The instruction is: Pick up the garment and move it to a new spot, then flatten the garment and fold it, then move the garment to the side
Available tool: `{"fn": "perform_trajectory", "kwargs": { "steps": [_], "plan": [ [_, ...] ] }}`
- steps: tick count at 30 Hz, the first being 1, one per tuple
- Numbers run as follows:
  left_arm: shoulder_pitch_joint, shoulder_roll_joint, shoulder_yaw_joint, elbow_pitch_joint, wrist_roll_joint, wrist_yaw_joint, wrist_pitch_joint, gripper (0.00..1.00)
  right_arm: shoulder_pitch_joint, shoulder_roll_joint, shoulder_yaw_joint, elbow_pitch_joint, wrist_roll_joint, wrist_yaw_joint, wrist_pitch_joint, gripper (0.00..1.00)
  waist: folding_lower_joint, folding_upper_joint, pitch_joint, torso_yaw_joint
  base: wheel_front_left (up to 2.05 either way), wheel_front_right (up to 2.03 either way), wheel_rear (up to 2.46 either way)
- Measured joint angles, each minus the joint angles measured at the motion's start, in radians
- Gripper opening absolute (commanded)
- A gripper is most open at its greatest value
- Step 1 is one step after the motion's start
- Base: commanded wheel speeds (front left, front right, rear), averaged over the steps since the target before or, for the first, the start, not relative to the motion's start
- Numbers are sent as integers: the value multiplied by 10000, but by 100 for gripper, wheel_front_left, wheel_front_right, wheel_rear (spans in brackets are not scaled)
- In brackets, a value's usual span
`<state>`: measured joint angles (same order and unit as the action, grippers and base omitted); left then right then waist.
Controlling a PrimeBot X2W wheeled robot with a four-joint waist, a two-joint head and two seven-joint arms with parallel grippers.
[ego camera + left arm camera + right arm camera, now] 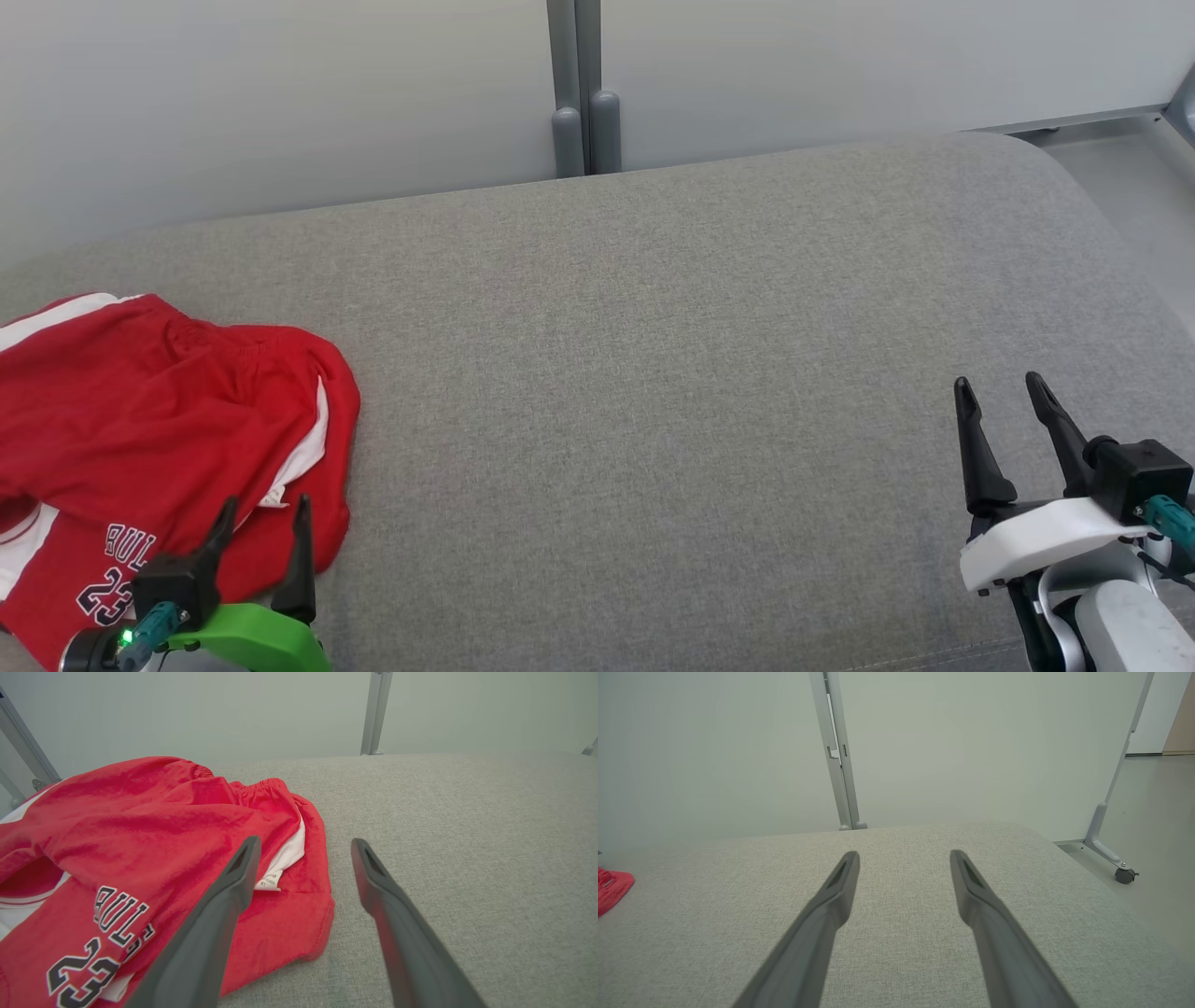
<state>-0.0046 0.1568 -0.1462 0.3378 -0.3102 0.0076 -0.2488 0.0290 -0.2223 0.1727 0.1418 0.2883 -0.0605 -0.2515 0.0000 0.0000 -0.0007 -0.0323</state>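
The garment (140, 420) is a pair of red shorts with white side stripes and dark lettering, lying crumpled at the left end of a grey cushioned surface (653, 373). My left gripper (265, 519) hovers over its near right corner, open and empty. In the left wrist view the garment (140, 835) spreads under the left finger, a white label showing beside it, while my left gripper (304, 847) spans the cloth's right edge. My right gripper (999, 390) is open and empty far to the right. In the right wrist view a red edge of the garment (612, 889) shows far left of my right gripper (903, 857).
A pale partition wall with a grey post (579, 93) runs along the far edge of the surface. The surface's right end curves down to the floor, where a wheeled frame leg (1108, 854) stands. Bare grey fabric stretches between the two grippers.
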Motion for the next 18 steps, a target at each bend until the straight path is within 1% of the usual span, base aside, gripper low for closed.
{"fn": "perform_trajectory", "kwargs": {
  "steps": [12, 18],
  "plan": [
    [-12, -19, 127, 117, 71, -165, 0, 100, 2, 29, -140, 44, -178, 207, -2, 100, 0, 0, -21, 52, 0, 0, 0],
    [-123, -75, 113, 205, 148, -255, 0, 100, 40, 38, -337, 46, -357, 247, -2, 100, 0, 0, -45, 194, 0, 0, 0]
  ]
}}
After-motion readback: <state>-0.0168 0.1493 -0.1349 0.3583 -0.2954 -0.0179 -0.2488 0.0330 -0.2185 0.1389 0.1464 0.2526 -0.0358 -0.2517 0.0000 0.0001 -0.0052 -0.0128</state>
